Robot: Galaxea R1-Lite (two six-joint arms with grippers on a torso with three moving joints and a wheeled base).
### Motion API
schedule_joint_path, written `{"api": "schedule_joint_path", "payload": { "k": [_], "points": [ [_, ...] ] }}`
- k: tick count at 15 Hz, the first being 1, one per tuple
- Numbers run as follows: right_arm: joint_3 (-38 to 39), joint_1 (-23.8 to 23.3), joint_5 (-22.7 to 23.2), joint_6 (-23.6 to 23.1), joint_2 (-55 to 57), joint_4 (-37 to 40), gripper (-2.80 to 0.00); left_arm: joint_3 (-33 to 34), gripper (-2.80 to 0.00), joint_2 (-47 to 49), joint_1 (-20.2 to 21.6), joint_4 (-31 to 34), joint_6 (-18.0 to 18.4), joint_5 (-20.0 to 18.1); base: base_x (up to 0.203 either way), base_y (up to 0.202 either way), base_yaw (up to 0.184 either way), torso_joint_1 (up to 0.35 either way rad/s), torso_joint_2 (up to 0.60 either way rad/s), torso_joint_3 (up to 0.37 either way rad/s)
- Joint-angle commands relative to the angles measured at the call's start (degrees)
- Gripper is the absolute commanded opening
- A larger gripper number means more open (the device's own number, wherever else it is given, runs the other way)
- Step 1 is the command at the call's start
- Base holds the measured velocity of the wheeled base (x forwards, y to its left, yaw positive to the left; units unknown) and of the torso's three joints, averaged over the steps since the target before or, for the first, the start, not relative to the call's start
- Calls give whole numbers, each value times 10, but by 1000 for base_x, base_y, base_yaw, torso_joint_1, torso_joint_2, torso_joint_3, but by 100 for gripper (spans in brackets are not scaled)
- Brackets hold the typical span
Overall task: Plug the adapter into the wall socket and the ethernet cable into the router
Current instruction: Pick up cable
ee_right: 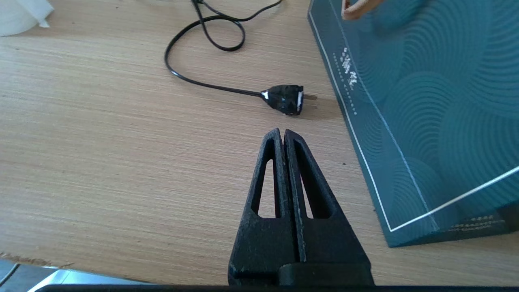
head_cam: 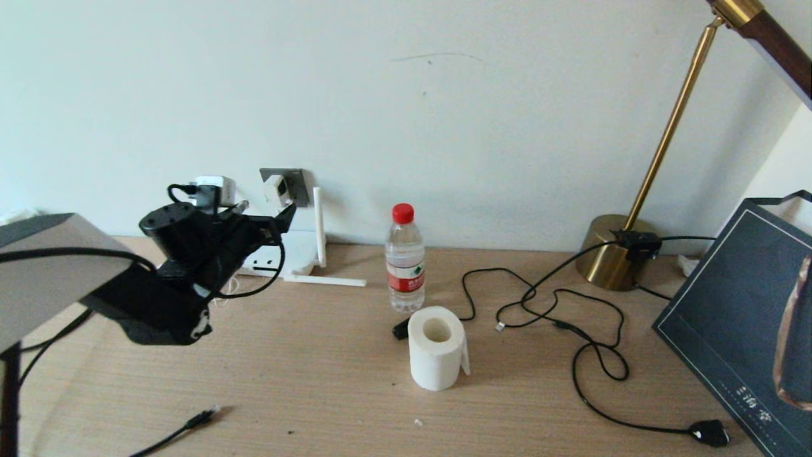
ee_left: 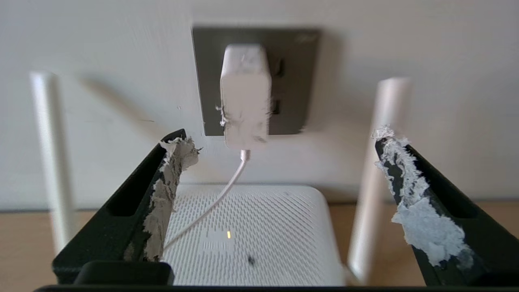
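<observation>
Left tool: the left tool is raised above the surface near the wall, in front of the wall socket; its fingers are spread wide and released, holding nothing, with torn pale padding on their inner faces.
Right tool: the right tool hovers low over the surface at the robot's right side, fingers pressed together and clenched on nothing; it does not show in the head view.
Adapter: the adapter sits plugged into the wall socket, its white body standing out from the dark plate, apart from the left tool's fingers; its thin white cord hangs down and runs across the router.
Wall socket: a dark-grey plate on the wall above the router, with free holes visible beside the adapter.
Router: the router lies flat on the surface against the wall, directly under the socket, with a small yellow light on its top; one antenna stands upright on each side of it in the left wrist view.
Ethernet cable: the ethernet cable lies on the surface at the near left edge, its plug end free, well apart from the router.
Lamp plug: a black lamp plug lies on the surface just ahead of the right tool, beside a dark blue bag.
Other things: a water bottle and a toilet-paper roll stand mid-surface.
</observation>
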Motion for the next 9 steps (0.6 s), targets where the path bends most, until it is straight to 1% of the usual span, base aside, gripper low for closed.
{"api": "schedule_joint_path", "payload": {
  "k": [1, 3, 4, 5, 6, 7, 8, 9],
  "points": [
    [0, 0, 0, 0, 0, 1, -280, 84, 0, -124, 1, -5, 3, -13, 0, 0, 0, 0, 0, 0],
    [0, 0, 0, 0, 0, 1, -280, 129, 0, -222, 3, 12, 13, -42, 0, 0, 0, 0, 0, 0],
    [0, 0, 0, 0, 0, 1, -280, 145, 0, -282, 4, 46, 21, -60, 0, 0, 0, 0, 0, 0],
    [0, 0, 0, 0, 0, 1, -280, 156, 0, -345, 5, 99, 30, -79, 0, 0, 0, 0, 0, 0],
    [0, 0, 0, 0, 0, 1, -280, 164, 0, -415, 6, 176, 43, -99, 0, 0, 0, 0, 0, 0],
    [0, 0, 0, 0, 0, 1, -280, 169, 0, -488, 6, 278, 63, -120, 0, 0, 0, 0, 0, 0],
    [0, 0, 0, 0, 0, 1, -280, 171, 0, -556, 6, 399, 90, -139, 0, 0, 0, 0, 0, 0],
    [0, 0, 0, 0, 0, 1, -280, 172, 0, -620, 7, 564, 130, -155, 0, 0, 0, 0, 0, 0]
  ]
}}
